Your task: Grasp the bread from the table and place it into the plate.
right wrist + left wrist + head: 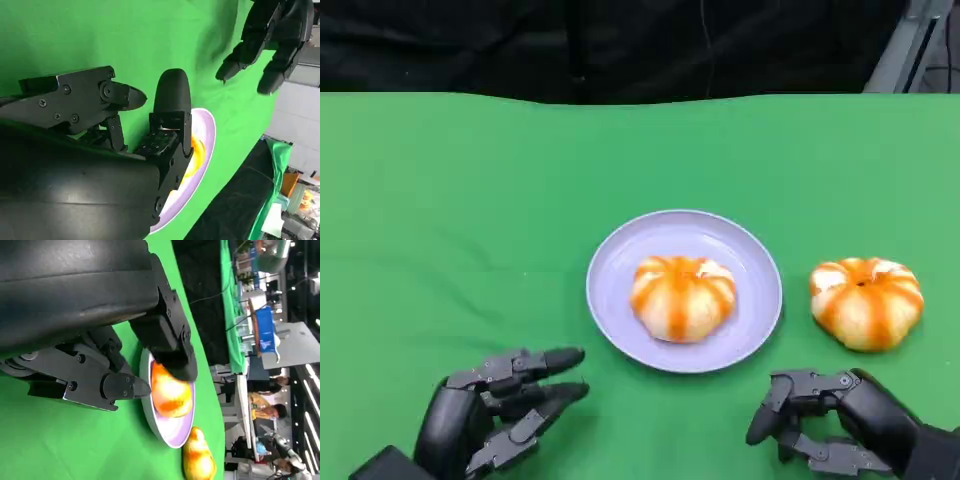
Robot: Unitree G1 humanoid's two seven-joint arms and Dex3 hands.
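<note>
Head view first: the lavender plate (pixel 684 291) sits mid-surface on the green surface (pixel 470 200), and one orange-striped bread (pixel 682 296) is already resting inside it, right at its centre. A second bread (pixel 866 302) lies on the green cloth just beside the plate, off its right rim, not touching it. Down near the front edge, the left robot hand (pixel 505 405) is below and to the left of the plate, fingers spread apart and pointing toward the plate, holding nothing. The right robot hand (pixel 830 425) is below the plate's right side, just in front of the second bread, fingers loosely apart and empty too, clear of the bread. Left wrist view: the black fingers (pixel 165 335) reach toward the plate (pixel 165 432), the bread in it (pixel 170 392) glowing orange, and the second bread (pixel 199 460) lying beyond the rim. Right wrist view: the plate (pixel 205 135) peeks out behind the hand's own fingers (pixel 170 100), with the left robot hand (pixel 270 45) hanging across the green.
</note>
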